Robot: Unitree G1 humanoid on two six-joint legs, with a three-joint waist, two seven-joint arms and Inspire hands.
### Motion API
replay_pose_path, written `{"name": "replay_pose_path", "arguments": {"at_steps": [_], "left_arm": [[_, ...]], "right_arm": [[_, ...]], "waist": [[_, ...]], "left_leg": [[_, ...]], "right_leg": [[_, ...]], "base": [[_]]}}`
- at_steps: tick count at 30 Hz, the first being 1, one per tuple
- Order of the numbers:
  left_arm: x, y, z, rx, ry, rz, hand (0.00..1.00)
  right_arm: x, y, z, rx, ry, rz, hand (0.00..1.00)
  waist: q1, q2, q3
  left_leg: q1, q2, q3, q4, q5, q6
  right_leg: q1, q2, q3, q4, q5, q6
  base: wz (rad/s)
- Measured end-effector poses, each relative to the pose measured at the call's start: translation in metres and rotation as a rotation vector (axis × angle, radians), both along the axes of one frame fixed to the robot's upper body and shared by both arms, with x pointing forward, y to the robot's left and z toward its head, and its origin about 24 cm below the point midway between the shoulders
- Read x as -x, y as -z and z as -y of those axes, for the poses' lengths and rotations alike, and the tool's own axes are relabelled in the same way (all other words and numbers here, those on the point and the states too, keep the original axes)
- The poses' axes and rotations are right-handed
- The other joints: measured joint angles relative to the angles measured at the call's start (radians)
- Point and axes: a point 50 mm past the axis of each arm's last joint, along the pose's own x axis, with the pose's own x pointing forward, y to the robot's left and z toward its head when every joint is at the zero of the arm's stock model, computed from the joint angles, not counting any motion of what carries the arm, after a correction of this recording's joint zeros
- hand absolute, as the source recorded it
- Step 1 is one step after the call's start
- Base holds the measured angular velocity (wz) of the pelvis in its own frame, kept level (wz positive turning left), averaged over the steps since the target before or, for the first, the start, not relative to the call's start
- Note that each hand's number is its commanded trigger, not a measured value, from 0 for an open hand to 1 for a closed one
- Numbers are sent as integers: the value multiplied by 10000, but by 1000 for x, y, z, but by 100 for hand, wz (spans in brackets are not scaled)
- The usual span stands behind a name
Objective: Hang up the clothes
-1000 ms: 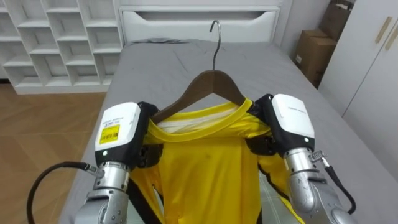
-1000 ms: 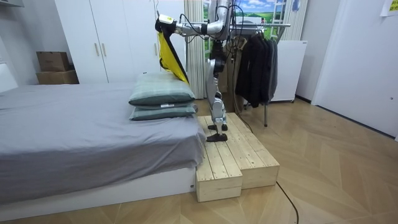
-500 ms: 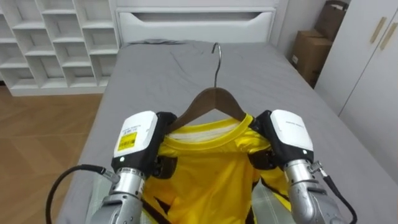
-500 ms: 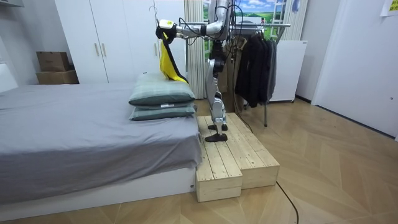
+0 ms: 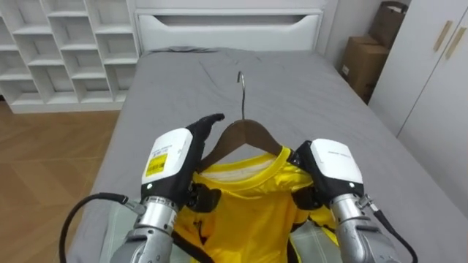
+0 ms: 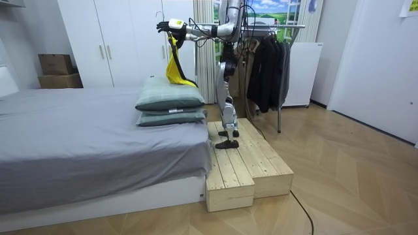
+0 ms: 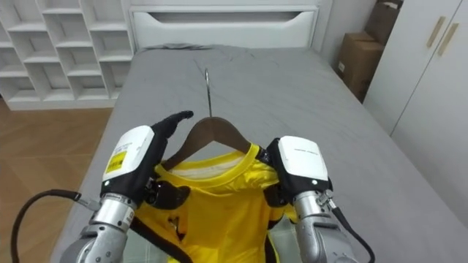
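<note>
Left hand (image 5: 170,157): near left, raised before the chest, fingers (image 5: 212,120) stretched straight along the left shoulder of the hanger, not curled round it. Right hand (image 5: 333,164): near right, back to the camera, set against the right shoulder of the garment; whether it clasps the cloth cannot be told. Yellow T-shirt (image 5: 245,212): between the two hands, collar drawn over the hanger, body hanging down toward the pillows (image 6: 170,101). Wooden hanger (image 5: 245,135): inside the collar, upright, metal hook (image 5: 240,91) free above it and caught on nothing. Grey bed (image 5: 292,80): beyond the shirt, running to a white headboard (image 5: 230,29). White shelf unit (image 5: 66,44): far left. Cardboard boxes (image 5: 365,62): far right, beside wardrobe doors (image 5: 439,73). Clothes rail (image 6: 287,26): behind the robot, which stands on a wooden platform (image 6: 245,166) beside the bed; dark garments (image 6: 271,72) hang from it. Step, as judged: seating the shirt on the hanger, nearly done. Next move likely calls for a firm hold on the hanger, a turn toward the rail, and the hook lifted over the bar.
</note>
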Motion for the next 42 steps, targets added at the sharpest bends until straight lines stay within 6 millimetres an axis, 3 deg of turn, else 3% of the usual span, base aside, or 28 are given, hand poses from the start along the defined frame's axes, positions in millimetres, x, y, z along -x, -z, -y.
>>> {"name": "replay_pose_path", "arguments": {"at_steps": [27,36,42], "left_arm": [[1,6,-4,-78,74,-368,0],[-1,4,-36,327,-1143,-381,0],[5,9,-68,1051,-2369,-604,0]], "right_arm": [[8,14,6,440,109,-453,100],[10,9,31,502,782,-276,100],[17,-3,46,167,1283,306,100]], "waist": [[38,-106,56],[241,-57,37],[245,0,18]], "left_leg": [[11,-5,-22,-59,0,1],[6,2,138,-114,-1,2],[30,-3,155,-147,-1,2]], "right_leg": [[-42,-6,36,-5,-1,1],[-162,17,258,5,-1,1],[-147,3,238,-16,-5,9]], "base": [[0],[-6],[0]]}}
